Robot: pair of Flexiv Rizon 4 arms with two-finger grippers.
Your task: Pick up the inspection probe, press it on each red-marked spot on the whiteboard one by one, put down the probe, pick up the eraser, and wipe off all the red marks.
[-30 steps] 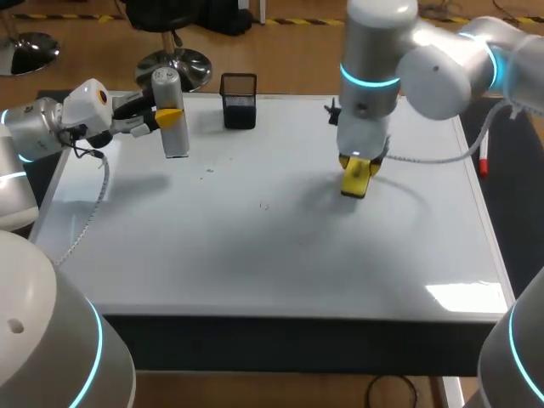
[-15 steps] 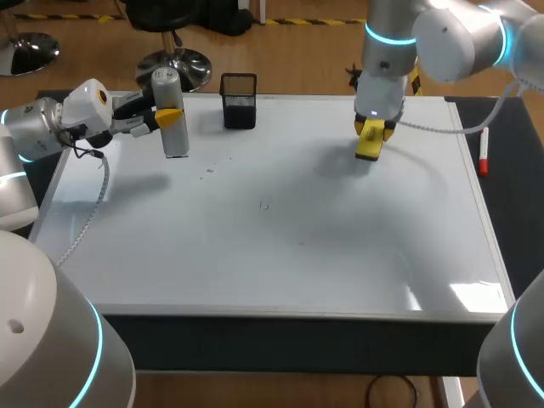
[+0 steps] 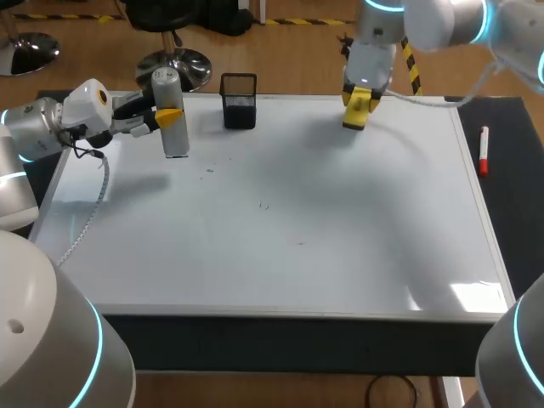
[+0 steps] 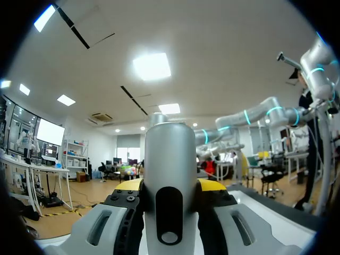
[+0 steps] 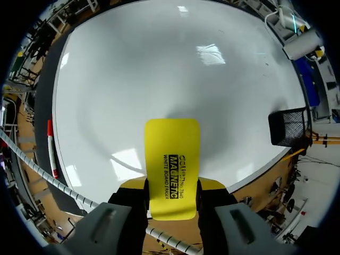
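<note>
The grey cylindrical probe (image 3: 175,119) stands upright over the whiteboard's (image 3: 280,255) far left corner, with my left gripper (image 3: 169,115) shut on it. In the left wrist view the probe (image 4: 170,175) fills the gap between the yellow-tipped fingers (image 4: 214,186). My right gripper (image 3: 358,98) is shut on the yellow eraser (image 3: 356,110) and hangs above the board's far edge, right of the middle. The right wrist view shows the eraser (image 5: 172,166) between the fingers, over the whiteboard (image 5: 159,69). Only faint grey specks (image 3: 264,205) show on the board.
A black mesh pen holder (image 3: 239,100) stands at the board's far edge between the two grippers, also seen as the mesh holder (image 5: 287,127) beside the eraser. A red marker (image 3: 484,161) lies on the dark mat right of the board.
My right arm has carried the eraser from the board's middle right up and away to its far edge. The left arm and the probe have stayed still.
</note>
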